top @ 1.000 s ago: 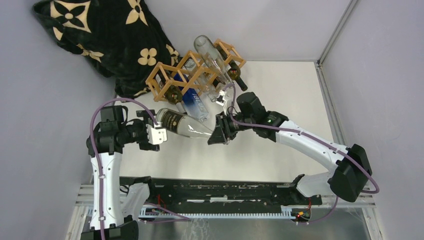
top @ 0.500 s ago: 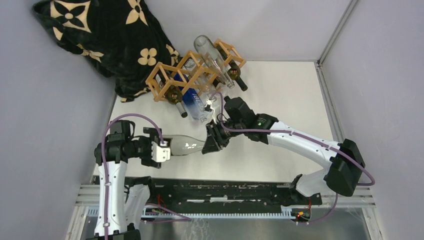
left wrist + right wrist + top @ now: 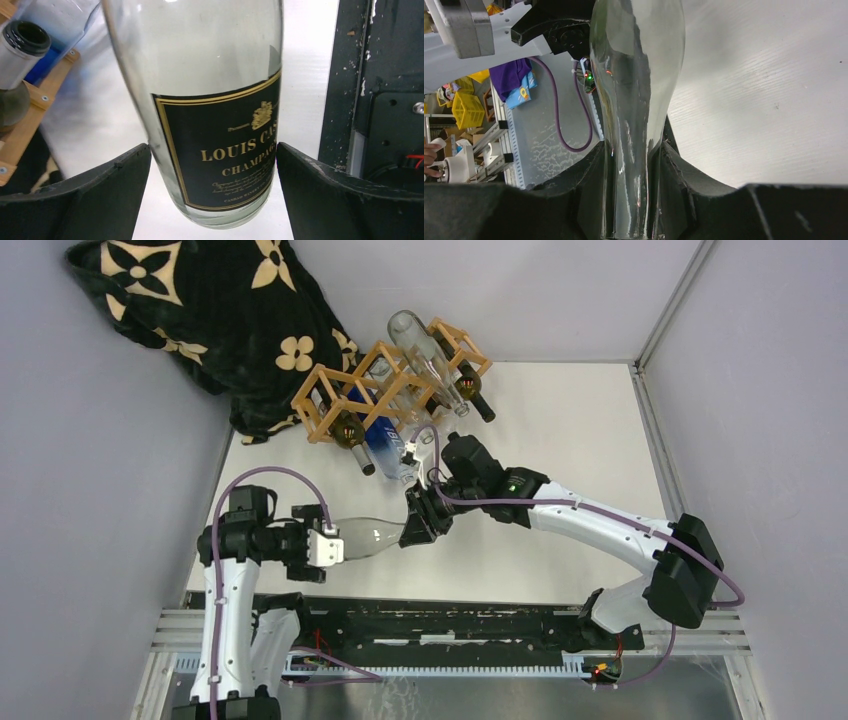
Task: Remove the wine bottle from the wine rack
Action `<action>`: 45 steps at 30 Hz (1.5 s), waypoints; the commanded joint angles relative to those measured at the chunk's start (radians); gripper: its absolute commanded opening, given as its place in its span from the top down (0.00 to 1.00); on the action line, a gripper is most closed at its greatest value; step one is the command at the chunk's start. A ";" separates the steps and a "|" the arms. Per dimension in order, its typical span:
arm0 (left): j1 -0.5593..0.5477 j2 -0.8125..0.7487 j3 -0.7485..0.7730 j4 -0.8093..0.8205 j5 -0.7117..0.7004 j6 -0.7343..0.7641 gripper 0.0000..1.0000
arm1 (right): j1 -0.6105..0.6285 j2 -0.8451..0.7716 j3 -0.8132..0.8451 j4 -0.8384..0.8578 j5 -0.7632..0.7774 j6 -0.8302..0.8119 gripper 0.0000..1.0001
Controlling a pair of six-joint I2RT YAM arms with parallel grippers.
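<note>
The bottle (image 3: 370, 533) hangs tilted, base lower than neck, over the near-left surface (image 3: 560, 430), well clear of the rack (image 3: 372, 388) at the far side; the right pincer (image 3: 412, 528) is clamped on its neck to carry it; the left pincer (image 3: 338, 540), spread wide, straddles the base, seemingly steadying it.

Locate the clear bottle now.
Top view, left of centre: bottle off the rack, neck in the right gripper, base inside the open left gripper.
</note>
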 commanded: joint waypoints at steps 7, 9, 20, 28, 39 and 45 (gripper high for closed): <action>0.000 0.195 0.100 0.065 0.123 -0.281 0.00 | 0.011 -0.064 0.104 0.305 -0.001 0.012 1.00; -0.004 0.207 0.101 0.045 0.129 -0.274 0.00 | 0.011 -0.071 0.099 0.340 0.015 0.012 1.00; -0.014 0.230 0.056 0.063 0.132 -0.315 0.00 | 0.011 -0.090 0.044 0.490 -0.018 0.071 1.00; -0.048 0.254 0.035 0.092 0.126 -0.255 0.32 | 0.011 -0.080 0.019 0.476 -0.019 0.073 1.00; -0.056 0.131 0.107 0.329 0.242 -0.479 0.98 | 0.011 -0.092 0.009 0.467 0.052 0.098 0.75; -0.056 0.110 0.142 0.540 0.349 -0.836 0.98 | 0.011 -0.146 -0.032 0.531 0.159 0.137 0.33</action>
